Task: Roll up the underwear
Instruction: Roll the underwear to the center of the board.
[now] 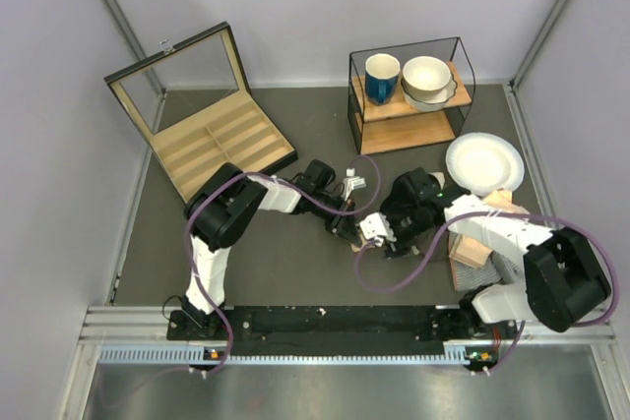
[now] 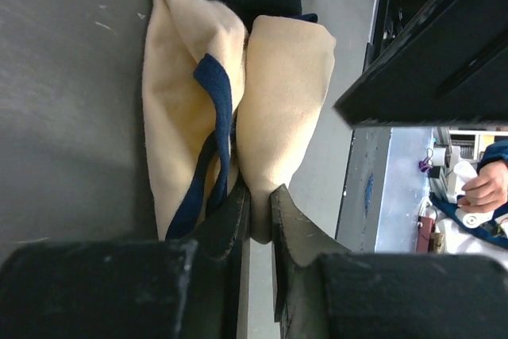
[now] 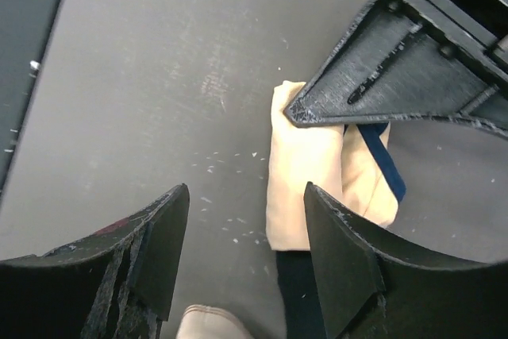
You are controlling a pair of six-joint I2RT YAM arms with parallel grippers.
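Note:
The underwear (image 2: pixel 278 93) is beige-tan with dark blue edging and lies folded into two lobes on the grey table. My left gripper (image 2: pixel 260 192) is shut on the near end of its right-hand fold. In the right wrist view the underwear (image 3: pixel 302 172) lies just ahead of my open right gripper (image 3: pixel 246 192), with the left gripper's finger (image 3: pixel 381 77) on its far end. In the top view both grippers meet at the table's middle, left (image 1: pixel 346 223) and right (image 1: pixel 377 231), and they hide the underwear.
The underwear's black waistband lies at its end, with a pale peach cloth (image 3: pixel 208 325) beside it. A wooden divided box (image 1: pixel 212 135) stands back left, a shelf (image 1: pixel 409 130) with mug and bowls at the back, a white plate (image 1: pixel 484 164) and folded clothes (image 1: pixel 477 243) right.

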